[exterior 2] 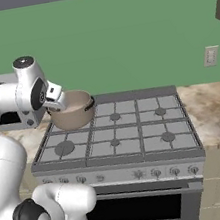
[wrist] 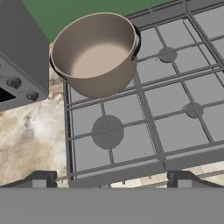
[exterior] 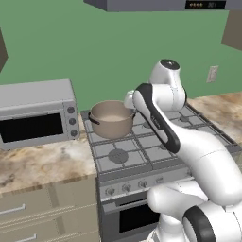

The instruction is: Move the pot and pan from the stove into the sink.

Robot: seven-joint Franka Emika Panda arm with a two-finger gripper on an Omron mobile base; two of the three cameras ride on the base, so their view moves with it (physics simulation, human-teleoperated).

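Tan pot sits upright on the stove's rear left grate, beside the toaster oven. Above the front edge the gripper hangs with fingers spread, holding nothing. From the left, the arm hides the front right burner.

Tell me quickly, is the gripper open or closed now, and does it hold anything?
Gripper: open, holding nothing; it is above the stove, apart from the pot.
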